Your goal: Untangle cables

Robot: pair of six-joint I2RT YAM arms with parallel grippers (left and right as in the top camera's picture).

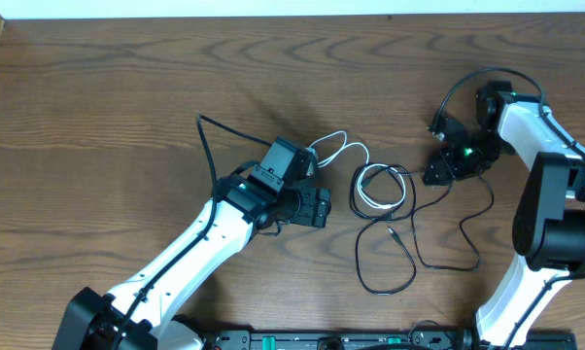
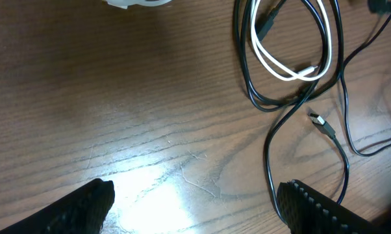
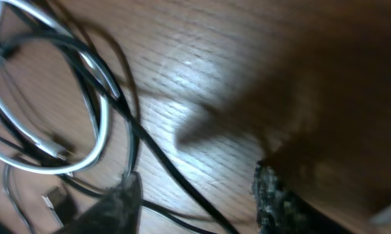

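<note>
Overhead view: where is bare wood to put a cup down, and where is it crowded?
Bare: the table left of the left arm, up to the far edge, and the strip along that edge. Crowded: centre-right, where the white cable and black cables loop between the left gripper and right gripper.

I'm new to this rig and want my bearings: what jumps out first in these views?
A tangle of thin black and white cords lies in the middle of the brown wooden table. The left gripper, open, sits just left of it. The right gripper, also open, straddles a black strand at its right edge.
</note>
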